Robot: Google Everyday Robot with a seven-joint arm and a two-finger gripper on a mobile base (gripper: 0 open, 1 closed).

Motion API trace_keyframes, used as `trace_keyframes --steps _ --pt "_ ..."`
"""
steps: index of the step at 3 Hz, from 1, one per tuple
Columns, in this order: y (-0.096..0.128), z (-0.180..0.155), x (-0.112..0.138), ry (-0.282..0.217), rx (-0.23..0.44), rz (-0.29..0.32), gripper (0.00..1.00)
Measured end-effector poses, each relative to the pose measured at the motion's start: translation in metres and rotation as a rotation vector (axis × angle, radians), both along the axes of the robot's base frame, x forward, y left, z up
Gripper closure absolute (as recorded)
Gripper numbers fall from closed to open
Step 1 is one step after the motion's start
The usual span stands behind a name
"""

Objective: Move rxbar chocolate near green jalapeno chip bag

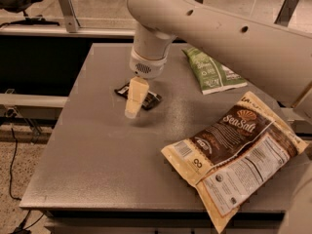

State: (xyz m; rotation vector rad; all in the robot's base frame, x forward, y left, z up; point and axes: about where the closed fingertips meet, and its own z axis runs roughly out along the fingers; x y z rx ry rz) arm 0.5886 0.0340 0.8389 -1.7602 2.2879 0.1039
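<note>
- The bench [92, 160] is carrying all the things; on its near right part a large brown-and-cream bag [234, 150] is lying flat, and it is taking no part in the task
- Further in, a little left of the middle, the tool [131, 109] is hanging down from the white arm [219, 28], with its tip pointing at the bench surface
- I cannot tell whether the tool is released or clenched, because its own body is hiding this from the camera
- The rxbar chocolate [151, 100] is lying flat on the bench directly behind the tool, so that its dark ends are showing on both sides; its long axis is running from far left to near right, across the tool
- Whether the tool is touching the bar, I cannot tell
- Farthest, at the right rear of the bench, the green jalapeno chip bag [212, 72] is lying well apart from the bar
- By my judgement, the coming move is depending on this: the bar is sitting right at the tool, and its goal is lying to the right and somewhat farther back
</note>
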Motion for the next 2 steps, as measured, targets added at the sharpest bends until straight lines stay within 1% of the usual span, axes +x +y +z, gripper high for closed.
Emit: trace_keyframes --steps 1,2 --pt "-0.001 -0.0041 0.0018 0.007 -0.005 0.001 0.03" --pt "-0.0022 -0.0103 0.0029 0.022 -0.011 0.003 0.34"
